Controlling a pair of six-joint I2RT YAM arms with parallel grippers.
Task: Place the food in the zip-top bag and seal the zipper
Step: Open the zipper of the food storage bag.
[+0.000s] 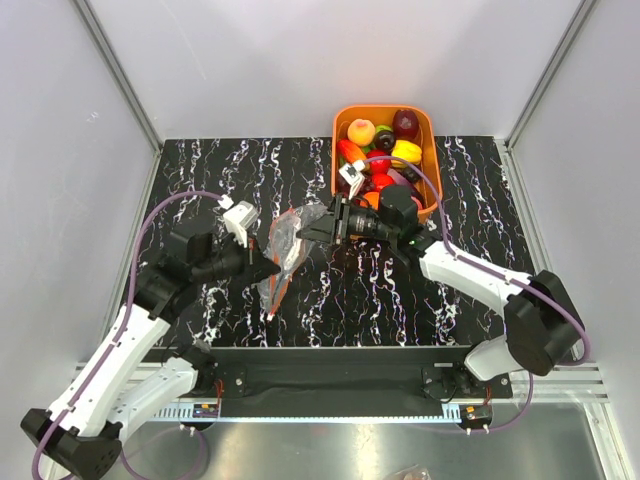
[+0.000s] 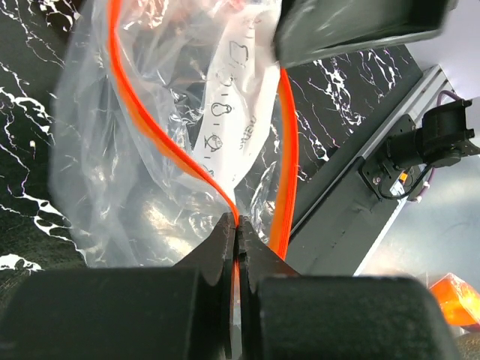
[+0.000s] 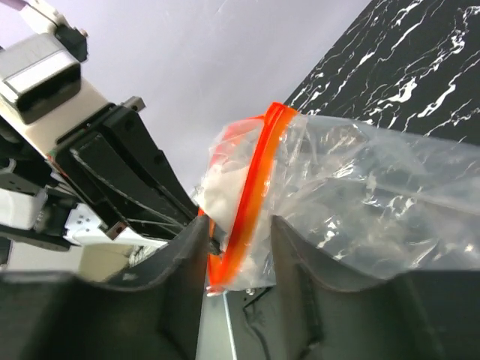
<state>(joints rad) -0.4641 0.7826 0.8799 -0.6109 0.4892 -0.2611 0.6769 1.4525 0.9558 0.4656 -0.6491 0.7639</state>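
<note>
Plainly, from the left side of the overhead view to the right:

- The left arm rises from the lower left corner, and the left gripper (image 1: 265,263) sits just left of centre over the black marbled table (image 1: 400,300).
- In the left wrist view its jaws are pressed together at the bottom centre. They pinch one run of the zipper (image 2: 291,150), where the orange strip comes down to a point between them.
- The zip-top bag (image 1: 283,250) hangs crumpled at the centre of the overhead view, between the two grippers. Its mouth gapes, and the two orange strips bow apart in the left wrist view.
- I can make out no food inside the clear plastic.
- The right gripper (image 1: 318,228) meets the bag's upper right edge, just right of centre.
- In the right wrist view its fingers (image 3: 187,247) stand apart at the bottom of the frame. The orange strip and some clear film pass down through the gap between them, and they are not closed on the strip.
- The food (image 1: 385,150) lies heaped in an orange basket (image 1: 336,150) at the upper right of the overhead view, behind the right gripper.
- A peach-yellow piece (image 1: 361,131) and a dark red one (image 1: 405,123) sit on top of the heap.
</note>
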